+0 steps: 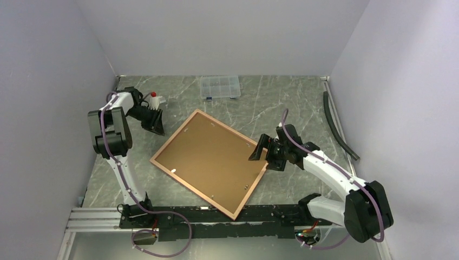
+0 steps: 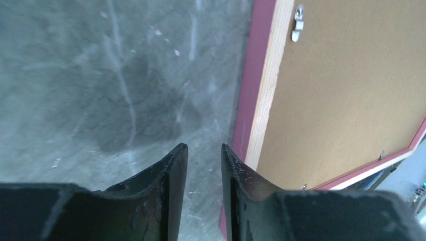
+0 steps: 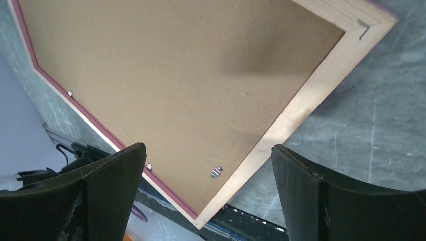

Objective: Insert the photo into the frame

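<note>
Gap: left tool [image 2: 202,147] narrow, right tool [image 3: 207,146] wide; both empty.

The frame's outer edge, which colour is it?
Pink. The frame shows it best in the left wrist view.

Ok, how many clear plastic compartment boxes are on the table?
1: the clear plastic compartment box lies at the grey marbled table's far edge, beyond the brown-backed picture frame. None looks hidden.
</note>
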`<move>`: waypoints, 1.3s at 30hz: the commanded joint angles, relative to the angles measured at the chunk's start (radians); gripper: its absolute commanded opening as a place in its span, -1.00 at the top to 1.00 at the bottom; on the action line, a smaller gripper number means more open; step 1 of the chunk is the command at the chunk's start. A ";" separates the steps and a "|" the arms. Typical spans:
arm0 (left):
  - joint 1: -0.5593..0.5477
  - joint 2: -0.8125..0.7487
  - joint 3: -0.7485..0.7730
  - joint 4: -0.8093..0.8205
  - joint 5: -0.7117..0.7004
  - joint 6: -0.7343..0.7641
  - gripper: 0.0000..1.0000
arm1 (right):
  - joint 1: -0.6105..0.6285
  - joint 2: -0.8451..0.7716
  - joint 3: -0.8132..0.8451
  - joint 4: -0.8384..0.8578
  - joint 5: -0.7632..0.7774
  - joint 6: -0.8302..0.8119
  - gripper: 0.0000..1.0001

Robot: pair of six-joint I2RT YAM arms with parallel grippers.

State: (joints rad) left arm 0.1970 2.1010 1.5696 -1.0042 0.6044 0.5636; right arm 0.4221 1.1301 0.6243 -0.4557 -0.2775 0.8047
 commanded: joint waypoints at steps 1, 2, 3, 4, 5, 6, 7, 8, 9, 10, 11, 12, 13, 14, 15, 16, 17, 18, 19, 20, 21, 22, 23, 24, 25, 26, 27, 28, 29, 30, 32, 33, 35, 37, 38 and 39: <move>-0.015 -0.021 -0.038 -0.025 0.045 0.033 0.32 | -0.010 0.034 -0.015 0.033 -0.063 -0.003 -1.00; -0.023 -0.022 -0.054 -0.028 0.039 0.037 0.35 | -0.012 0.051 0.001 0.026 -0.064 -0.014 -1.00; -0.028 -0.026 -0.072 -0.025 0.033 0.039 0.36 | -0.017 0.067 0.018 0.012 -0.065 -0.029 -1.00; -0.031 -0.032 -0.090 -0.017 0.029 0.040 0.36 | -0.023 0.081 0.032 -0.004 -0.068 -0.044 -1.00; -0.031 -0.039 -0.109 -0.009 0.027 0.043 0.37 | -0.028 0.091 0.043 -0.017 -0.066 -0.057 -1.00; -0.031 -0.047 -0.122 -0.004 0.025 0.046 0.37 | -0.034 0.100 0.050 -0.035 -0.061 -0.071 -1.00; -0.031 -0.052 -0.132 -0.003 0.025 0.050 0.37 | -0.039 0.104 0.051 -0.043 -0.057 -0.080 -1.00; -0.031 -0.055 -0.138 -0.002 0.027 0.053 0.38 | -0.045 0.105 0.050 -0.049 -0.053 -0.088 -1.00; -0.031 -0.059 -0.145 -0.001 0.029 0.053 0.38 | -0.054 0.104 0.046 -0.053 -0.052 -0.096 -1.00; -0.030 -0.061 -0.151 0.002 0.030 0.053 0.39 | -0.063 0.103 0.044 -0.059 -0.053 -0.102 -1.00; -0.031 -0.063 -0.155 0.003 0.034 0.054 0.40 | -0.073 0.101 0.038 -0.060 -0.054 -0.107 -1.00; -0.031 -0.065 -0.160 0.007 0.036 0.052 0.41 | -0.082 0.100 0.030 -0.053 -0.053 -0.112 -1.00; -0.031 -0.065 -0.163 0.014 0.036 0.048 0.42 | -0.093 0.103 0.021 -0.043 -0.053 -0.114 -1.00; -0.031 -0.065 -0.166 0.021 0.038 0.044 0.43 | -0.104 0.111 0.014 -0.022 -0.064 -0.116 -1.00; -0.031 -0.063 -0.170 0.026 0.039 0.041 0.45 | -0.118 0.121 0.004 0.008 -0.074 -0.112 -1.00; -0.032 -0.062 -0.173 0.028 0.044 0.038 0.46 | -0.134 0.140 -0.004 0.037 -0.087 -0.109 -1.00; -0.035 -0.061 -0.176 0.029 0.048 0.035 0.48 | -0.150 0.160 -0.006 0.068 -0.102 -0.107 -1.00; -0.040 -0.064 -0.184 0.029 0.052 0.033 0.49 | -0.168 0.184 -0.004 0.094 -0.120 -0.106 -1.00; -0.046 -0.070 -0.196 0.031 0.053 0.030 0.51 | -0.187 0.208 0.006 0.115 -0.137 -0.106 -1.00; -0.054 -0.078 -0.208 0.037 0.043 0.023 0.54 | -0.205 0.227 0.019 0.138 -0.154 -0.105 -1.00; -0.066 -0.088 -0.222 0.043 0.033 0.017 0.56 | -0.221 0.242 0.035 0.158 -0.168 -0.103 -1.00; -0.080 -0.102 -0.237 0.045 0.034 0.015 0.57 | -0.234 0.256 0.059 0.167 -0.171 -0.103 -1.00; -0.089 -0.112 -0.254 0.046 0.044 0.011 0.59 | -0.244 0.273 0.094 0.167 -0.171 -0.109 -1.00; -0.101 -0.121 -0.268 0.045 0.057 0.009 0.60 | -0.256 0.291 0.130 0.163 -0.173 -0.115 -1.00; -0.113 -0.128 -0.284 0.041 0.069 0.009 0.61 | -0.268 0.308 0.175 0.160 -0.175 -0.118 -1.00; -0.128 -0.136 -0.300 0.037 0.078 0.008 0.61 | -0.278 0.324 0.205 0.159 -0.177 -0.119 -1.00; -0.142 -0.145 -0.315 0.035 0.083 0.010 0.62 | -0.287 0.338 0.232 0.161 -0.180 -0.120 -1.00; -0.157 -0.156 -0.333 0.036 0.084 0.012 0.62 | -0.297 0.356 0.256 0.157 -0.180 -0.121 -1.00; -0.172 -0.168 -0.350 0.036 0.085 0.016 0.63 | -0.306 0.379 0.279 0.143 -0.178 -0.124 -1.00; -0.188 -0.178 -0.365 0.035 0.087 0.018 0.63 | -0.315 0.392 0.297 0.138 -0.174 -0.128 -1.00; -0.211 -0.195 -0.392 0.033 0.090 0.017 0.63 | -0.331 0.411 0.318 0.126 -0.144 -0.131 -1.00; -0.221 -0.201 -0.402 0.034 0.088 0.016 0.63 | -0.335 0.415 0.327 0.110 -0.117 -0.135 -1.00; -0.225 -0.211 -0.409 0.040 0.075 0.008 0.62 | -0.338 0.412 0.338 0.073 -0.040 -0.139 -1.00; -0.213 -0.218 -0.394 0.044 0.052 -0.003 0.61 | -0.338 0.384 0.341 0.044 0.040 -0.134 -1.00; -0.201 -0.221 -0.380 0.047 0.049 -0.009 0.58 | -0.338 0.360 0.342 0.035 0.075 -0.129 -1.00; -0.175 -0.222 -0.360 0.050 0.052 -0.020 0.57 | -0.337 0.331 0.345 0.022 0.115 -0.126 -1.00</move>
State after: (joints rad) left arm -0.0315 1.9266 1.1690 -0.9627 0.6502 0.5751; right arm 0.0891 1.5398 0.9363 -0.3737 -0.3191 0.6731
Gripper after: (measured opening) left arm 0.202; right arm 0.998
